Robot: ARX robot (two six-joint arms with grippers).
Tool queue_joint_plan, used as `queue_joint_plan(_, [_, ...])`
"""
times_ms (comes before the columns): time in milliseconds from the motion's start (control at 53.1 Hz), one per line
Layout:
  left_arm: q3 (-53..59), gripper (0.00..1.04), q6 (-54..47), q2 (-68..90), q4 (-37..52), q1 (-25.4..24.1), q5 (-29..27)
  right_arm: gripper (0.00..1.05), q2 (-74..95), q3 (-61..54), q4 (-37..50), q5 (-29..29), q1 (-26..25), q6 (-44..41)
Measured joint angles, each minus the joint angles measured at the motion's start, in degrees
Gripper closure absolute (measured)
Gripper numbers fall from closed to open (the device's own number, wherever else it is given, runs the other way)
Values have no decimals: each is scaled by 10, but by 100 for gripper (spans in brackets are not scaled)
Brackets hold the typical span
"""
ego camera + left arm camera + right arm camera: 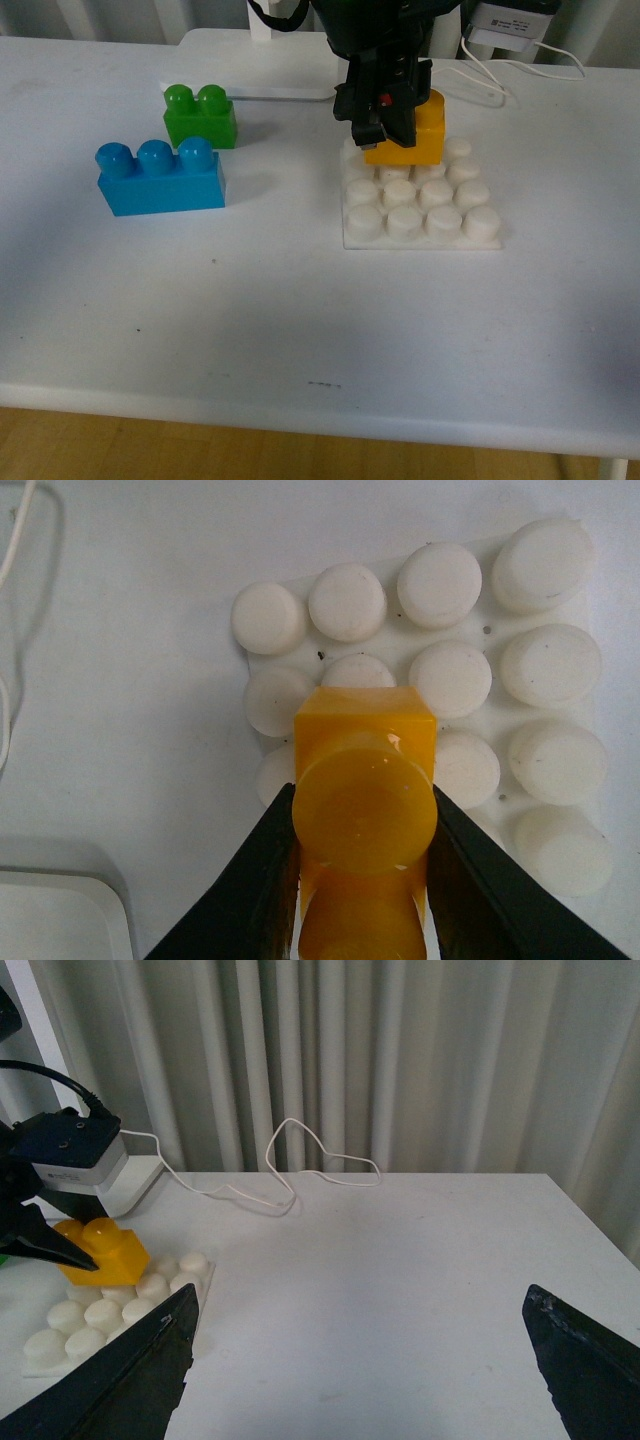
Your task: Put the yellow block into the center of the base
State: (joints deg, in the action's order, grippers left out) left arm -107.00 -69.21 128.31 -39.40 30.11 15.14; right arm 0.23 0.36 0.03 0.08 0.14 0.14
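— Status?
— My left fingers [250, 880] clamped on yellow block [365, 800], over base [420, 243], prob. off-centre twd back. And my right fingers [120, 1370] apart, idle.
— Next?
— Line up on base centre, press down.

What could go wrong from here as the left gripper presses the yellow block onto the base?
The yellow block, shut in the left gripper, is over the far rows of the base, not its middle, so it may seat off-centre.
In the left wrist view the stud rows slant against the block's edges; it could jam.
The right gripper is open and well clear, so nothing braces the base; pressing near its edge might tip or slide it.
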Motion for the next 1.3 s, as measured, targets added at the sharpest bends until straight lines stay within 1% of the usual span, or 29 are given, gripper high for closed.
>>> queue_joint_plan(264, [-24, 73, 4, 21, -10, 3, 3, 9, 0, 0, 0, 0, 0, 0])
queue_joint_plan(584, [-25, 73, 5, 26, -10, 4, 3, 9, 0, 0, 0, 0, 0, 0])
queue_joint_plan(924, [-23, 74, 17, 39, 6, 5, 2, 9, 0, 0, 0, 0, 0, 0])
queue_joint_plan(1301, [6, 74, 19, 44, 42, 9, -7, 9, 0, 0, 0, 0, 0, 0])
